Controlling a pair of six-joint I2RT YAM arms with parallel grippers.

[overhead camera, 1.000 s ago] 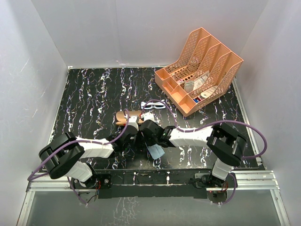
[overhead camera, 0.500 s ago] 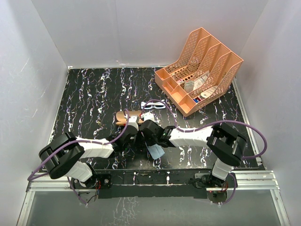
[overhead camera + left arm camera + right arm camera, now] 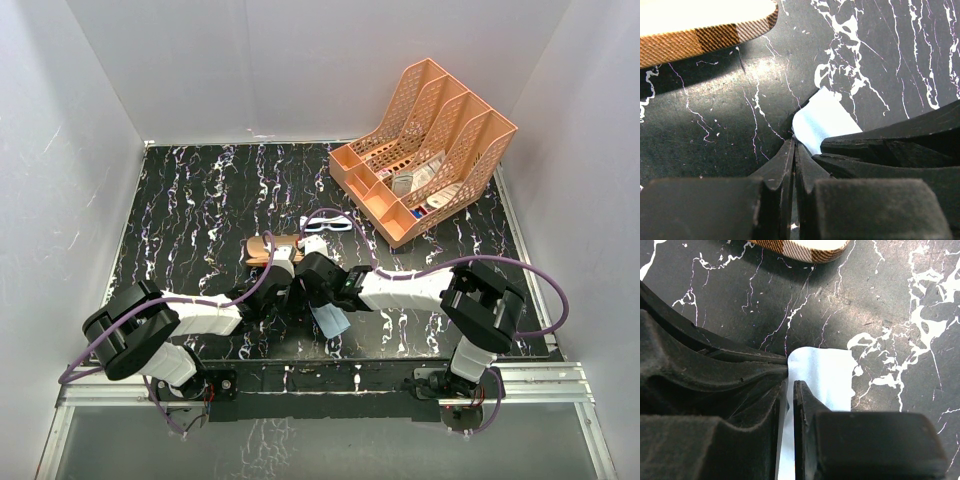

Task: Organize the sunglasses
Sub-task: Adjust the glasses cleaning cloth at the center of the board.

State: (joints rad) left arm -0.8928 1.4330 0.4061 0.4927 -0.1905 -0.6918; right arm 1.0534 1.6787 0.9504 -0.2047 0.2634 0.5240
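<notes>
Item: cloth [image 3: 825, 377], on bench [image 3: 200, 200]; the step in hand. My left hand [image 3: 793, 143]: together at its edge. My right hand [image 3: 791, 384]: clamped on it. Next, I judge: release, fetch sunglasses [image 3: 327, 224].

The table [image 3: 200, 200] has a black top veined with white. An orange organizer [image 3: 452, 112] stands at its far right corner. Just left of the organizer lie the sunglasses [image 3: 326, 224], then a plaid case [image 3: 268, 246] near the middle. A light blue cloth [image 3: 331, 322] sits nearer the front edge, partly hidden.
</notes>
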